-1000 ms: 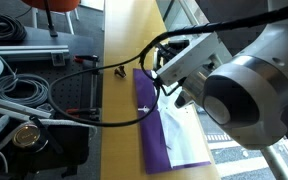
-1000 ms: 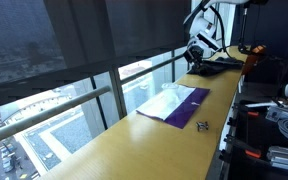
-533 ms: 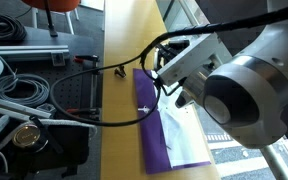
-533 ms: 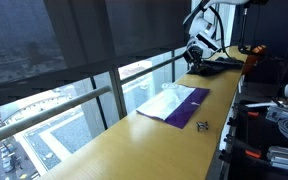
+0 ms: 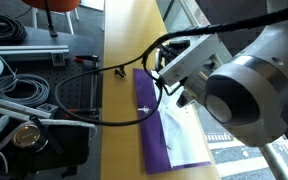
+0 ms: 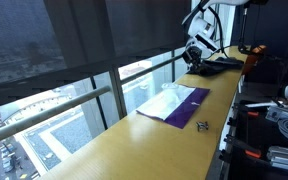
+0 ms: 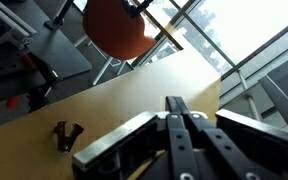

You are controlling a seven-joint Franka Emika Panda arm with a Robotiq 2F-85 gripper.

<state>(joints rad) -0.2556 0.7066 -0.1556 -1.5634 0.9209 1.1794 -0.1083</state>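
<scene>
The long pale wooden counter (image 6: pixel 104 145) runs ahead of the hand along the window. On it, below and ahead of the black Robotiq gripper (image 6: pixel 195 56), lies the flat purple cloth (image 5: pixel 147 128), with a white sheet (image 5: pixel 182 130) spread over the half toward the glass. The gripper hangs well above the counter. In the wrist view its fingers (image 7: pixel 172 112) stand pressed together, and nothing shows between them.

The cloth looks light, limp and thin, so I judge it would sag and fold once lifted instead of keeping its shape. Because it lies flush on the wood, a bare edge or corner on the side away from the white sheet seems the best place to pinch it. The loose sheet might slide off if the cloth tilts.

Beside the cloth, on the side away from the window, sits a small black metal staple remover (image 7: pixel 68 135), apart from everything else.
</scene>
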